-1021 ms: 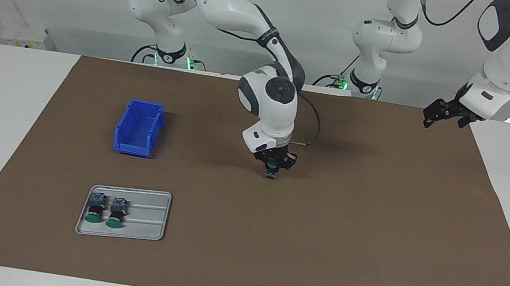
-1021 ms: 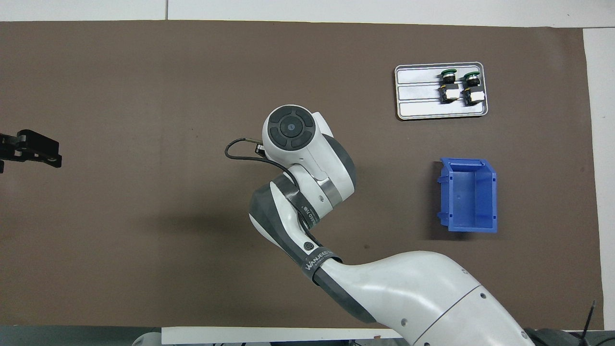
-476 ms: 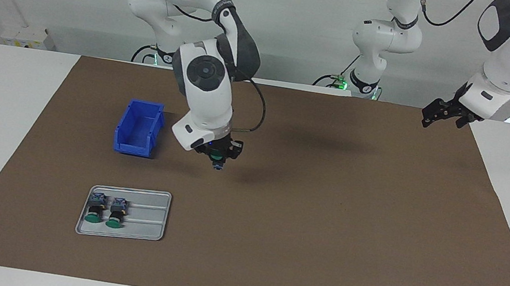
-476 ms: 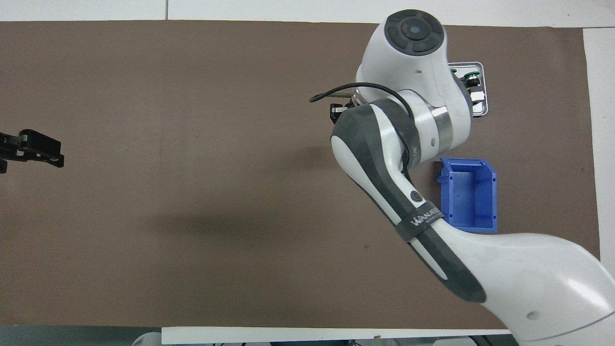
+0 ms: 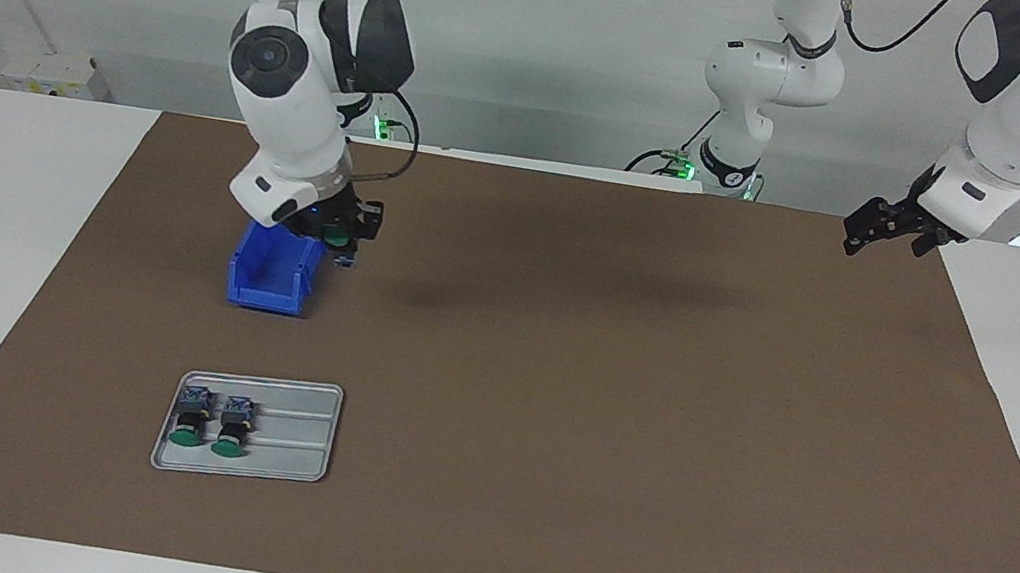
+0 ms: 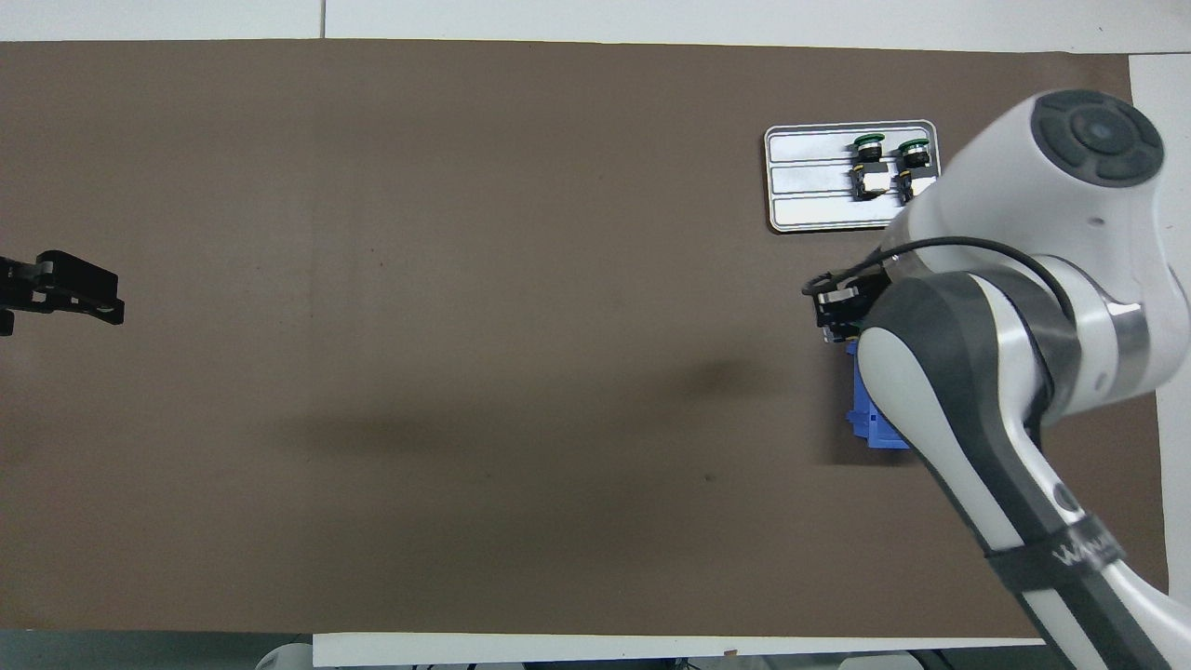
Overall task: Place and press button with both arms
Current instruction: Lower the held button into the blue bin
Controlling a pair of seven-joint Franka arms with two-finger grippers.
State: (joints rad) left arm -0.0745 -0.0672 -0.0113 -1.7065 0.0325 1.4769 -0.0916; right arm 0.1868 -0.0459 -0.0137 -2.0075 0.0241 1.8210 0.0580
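Note:
My right gripper (image 5: 341, 251) is shut on a button (image 5: 338, 242) whose green cap shows between the fingers. It hangs in the air at the rim of the blue bin (image 5: 269, 276), on the side toward the table's middle. In the overhead view the right gripper (image 6: 831, 321) shows past the arm, which hides most of the bin (image 6: 870, 428) and the held button. Two more green-capped buttons (image 5: 191, 426) (image 5: 230, 432) lie on the grey tray (image 5: 295, 437). My left gripper (image 5: 867, 231) waits open and empty, raised over the mat's edge at the left arm's end.
A brown mat (image 5: 655, 399) covers the table's working area, with white table around it. The tray (image 6: 809, 186) lies farther from the robots than the bin, both toward the right arm's end.
The right arm has swung from over the mat's middle toward its own end, carrying the button up to the bin's rim. The left arm has not moved.

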